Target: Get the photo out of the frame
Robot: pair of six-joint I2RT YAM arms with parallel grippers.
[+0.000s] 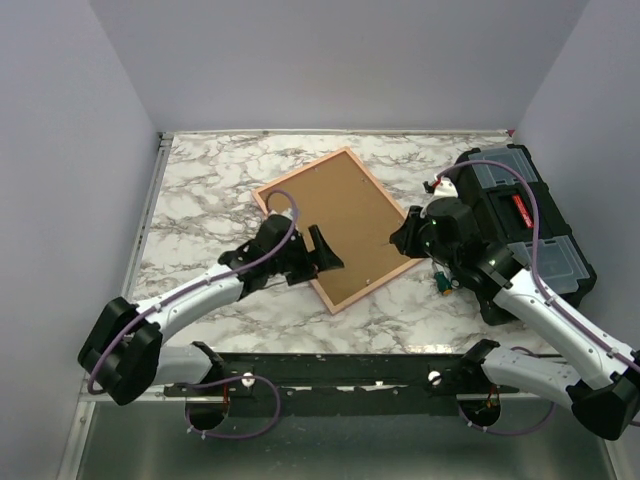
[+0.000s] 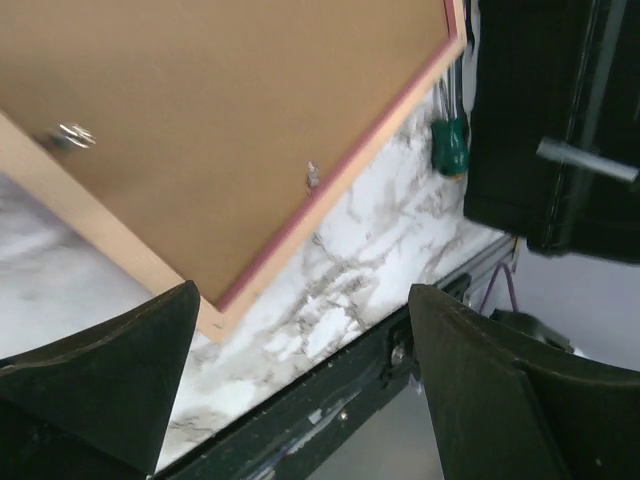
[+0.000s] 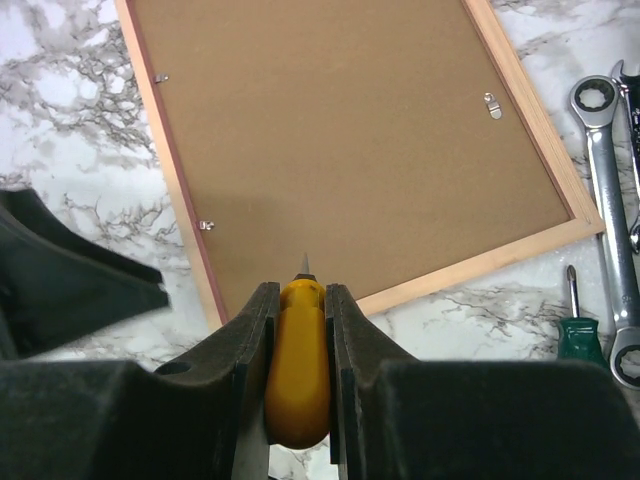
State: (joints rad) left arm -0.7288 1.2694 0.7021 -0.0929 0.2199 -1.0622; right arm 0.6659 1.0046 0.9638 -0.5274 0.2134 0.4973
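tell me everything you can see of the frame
The frame is a thin rectangle, pink on its inner edge, pale wood on its back rim, lying face down and skewed on the marble table. Its brown board faces up, with metal clips along the sides and a hanger near one short end. The open left gripper hovers at one long side; the right gripper aims a yellow tool at the board near a corner, contact unclear.

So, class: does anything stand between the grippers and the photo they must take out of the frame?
Yes. The frame lies face down, so its brown backing board, with small metal clips at its edge, covers the photo, hidden from view. The right gripper holds a yellow-handled tool pointed at the board.
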